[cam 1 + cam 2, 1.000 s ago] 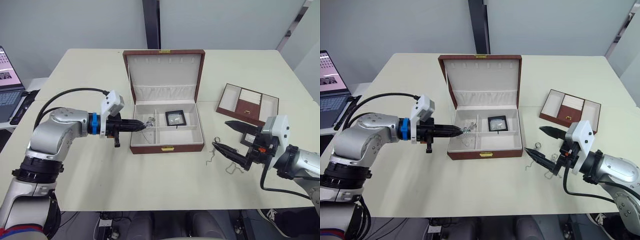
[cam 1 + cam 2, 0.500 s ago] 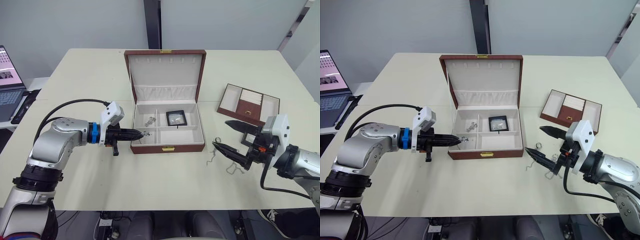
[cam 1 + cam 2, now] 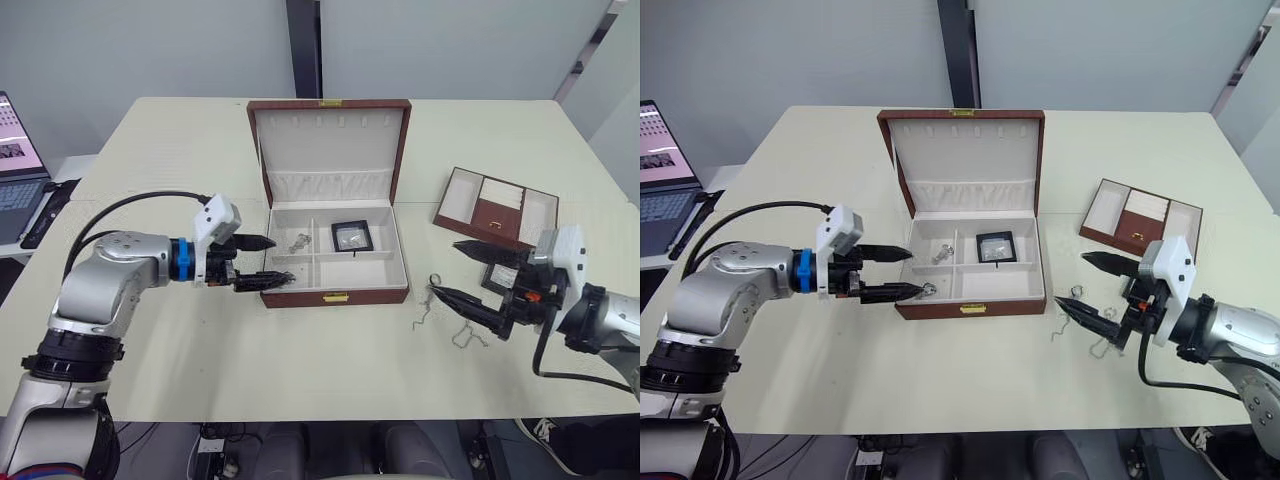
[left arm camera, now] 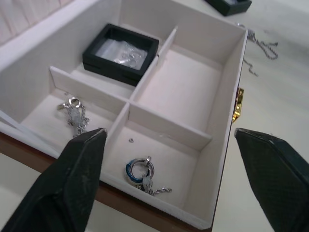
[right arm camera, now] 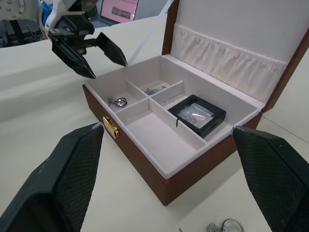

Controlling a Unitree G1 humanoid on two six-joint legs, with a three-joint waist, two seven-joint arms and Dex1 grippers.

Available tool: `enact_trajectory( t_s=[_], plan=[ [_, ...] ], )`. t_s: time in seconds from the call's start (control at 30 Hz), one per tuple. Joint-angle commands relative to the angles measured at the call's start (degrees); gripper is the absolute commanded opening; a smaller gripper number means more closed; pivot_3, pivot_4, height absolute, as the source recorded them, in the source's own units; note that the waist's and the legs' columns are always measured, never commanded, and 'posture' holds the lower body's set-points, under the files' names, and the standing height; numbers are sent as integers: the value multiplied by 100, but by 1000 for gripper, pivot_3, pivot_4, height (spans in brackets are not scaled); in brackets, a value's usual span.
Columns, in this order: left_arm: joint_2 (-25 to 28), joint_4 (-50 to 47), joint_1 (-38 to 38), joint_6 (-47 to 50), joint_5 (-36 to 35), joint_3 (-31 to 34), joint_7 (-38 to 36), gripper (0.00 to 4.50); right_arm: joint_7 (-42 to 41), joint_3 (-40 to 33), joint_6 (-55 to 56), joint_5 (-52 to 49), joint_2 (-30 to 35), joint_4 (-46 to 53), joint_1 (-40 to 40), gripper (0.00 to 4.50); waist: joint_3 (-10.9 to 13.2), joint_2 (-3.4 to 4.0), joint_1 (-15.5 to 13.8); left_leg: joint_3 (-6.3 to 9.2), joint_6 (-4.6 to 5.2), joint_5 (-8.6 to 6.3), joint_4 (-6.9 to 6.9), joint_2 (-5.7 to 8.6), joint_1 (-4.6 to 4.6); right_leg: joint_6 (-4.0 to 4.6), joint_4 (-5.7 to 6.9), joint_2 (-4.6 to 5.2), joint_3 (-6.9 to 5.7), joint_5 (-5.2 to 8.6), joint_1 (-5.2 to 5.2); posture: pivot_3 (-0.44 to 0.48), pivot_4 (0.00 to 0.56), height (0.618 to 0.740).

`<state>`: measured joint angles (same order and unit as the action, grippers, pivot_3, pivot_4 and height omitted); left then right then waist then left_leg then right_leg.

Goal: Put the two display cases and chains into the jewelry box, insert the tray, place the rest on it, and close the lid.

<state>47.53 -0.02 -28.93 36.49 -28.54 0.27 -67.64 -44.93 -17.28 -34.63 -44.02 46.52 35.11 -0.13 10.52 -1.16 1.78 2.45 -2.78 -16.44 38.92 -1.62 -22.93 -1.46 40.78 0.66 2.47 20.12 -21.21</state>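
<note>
- The left gripper (image 3: 908, 272) hovers at the left front corner of the jewelry box (image 3: 970, 308), its two black fingers (image 3: 887, 292) spread apart and holding nothing.
- Just past those fingers, in the front-left compartment, lies one chain (image 4: 143, 173) with a blue-tinted ring clasp; a second chain (image 4: 75, 112) lies in the rear-left compartment behind the divider.
- One display case (image 4: 120, 50) sits flat in the rear-right compartment, small silver pieces showing through its clear window. The front-right compartment holds nothing.
- The lid (image 3: 962, 158) stands open and upright at the back of the box, cream lining and gathered pocket facing forward.
- The right gripper (image 3: 1080, 281) hovers over the tabletop (image 3: 970, 390) to the right of the box, fingers (image 3: 1092, 316) splayed wide and empty.
- Beside and under its lower finger, more chains (image 3: 429, 304) lie loose on the tabletop, well apart from the box.
- The second display case (image 3: 499, 277) lies on the tabletop behind that gripper, partly hidden by it.
- The tray (image 3: 1140, 219) sits farther back on the right, near the case and outside the box.
- A laptop (image 3: 662, 170) stands at the far left, off the tabletop's edge.
</note>
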Motion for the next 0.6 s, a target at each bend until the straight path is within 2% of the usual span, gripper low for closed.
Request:
enact_trajectory(
  t_s=[0.03,0.2,0.3,0.43,0.6],
  plan=[
    [124,-283,352,184,-469,792,72,4458,-297,-434,119,-80,139,-332,36,4500,0,0,10,0,0,0,0,-1,0,0,0,0,0,0,0,0,150,740],
    [336,-564,1253,304,-629,1584,287,4458,-881,-652,395,289,421,-1207,274,4500,0,0,1,4,0,0,-1,-3,2,0,0,13,2,0,2,0,150,740],
    [479,-626,2036,151,-442,2223,537,4458,-1219,-745,698,608,579,-2064,296,4500,0,0,10,-2,1,0,-1,-1,4,0,-2,30,1,0,1,0,150,740],
    [461,-825,2867,39,-404,2963,827,4458,-1580,-702,1065,963,706,-3005,267,4500,0,1,4,-3,1,-1,-4,-3,6,0,-1,33,3,0,1,0,150,740],
    [417,-845,3608,-244,-211,3581,1102,4458,-1738,-662,1388,1312,741,-3783,70,4500,0,1,2,-6,1,-1,-3,2,7,0,-3,41,4,0,5,0,150,740]
  ],
)
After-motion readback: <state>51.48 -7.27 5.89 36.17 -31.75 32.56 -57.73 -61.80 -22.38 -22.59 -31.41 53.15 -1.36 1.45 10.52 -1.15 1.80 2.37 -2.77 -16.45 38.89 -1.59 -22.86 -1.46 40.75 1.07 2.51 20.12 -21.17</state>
